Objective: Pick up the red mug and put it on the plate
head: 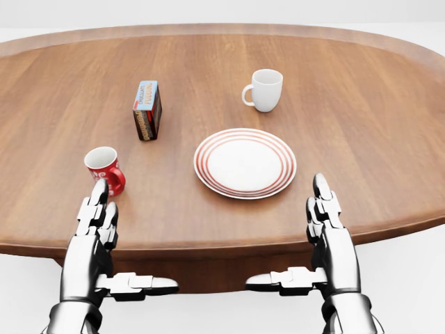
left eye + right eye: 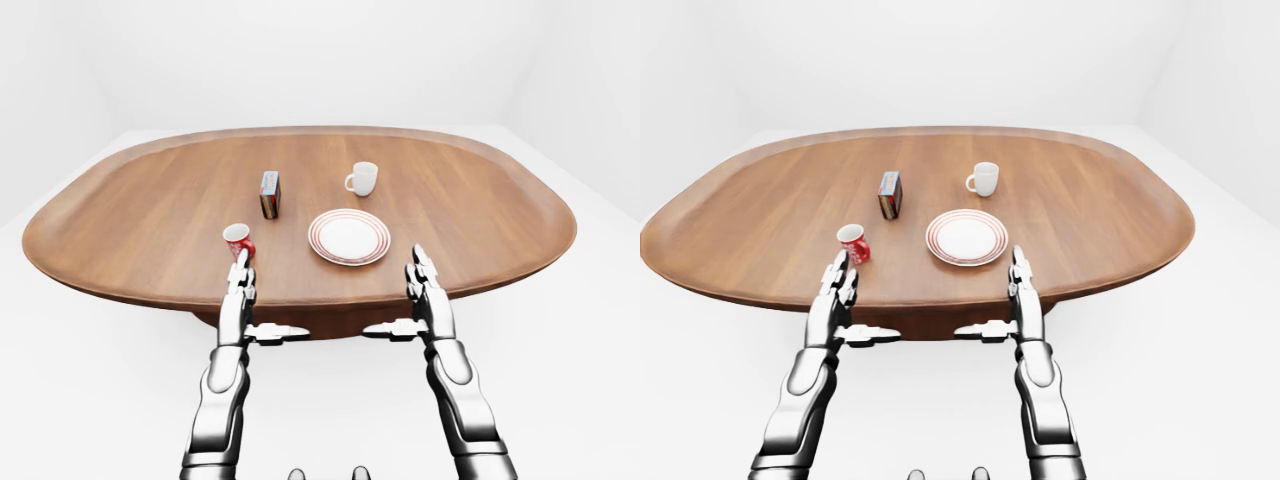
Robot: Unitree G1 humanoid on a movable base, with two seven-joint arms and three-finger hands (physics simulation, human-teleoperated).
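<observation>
both hands are held open, nothing gripped. the red mug [image 1: 105,168] is stood upright left of the plate [image 1: 245,163], just beyond the left hand [image 1: 94,229]. if approached carelessly, the mug could be tipped by extended fingers.

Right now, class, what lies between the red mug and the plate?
Nothing: in the head view only bare table shows between the red mug and the plate. The small box stands above that stretch.
</observation>
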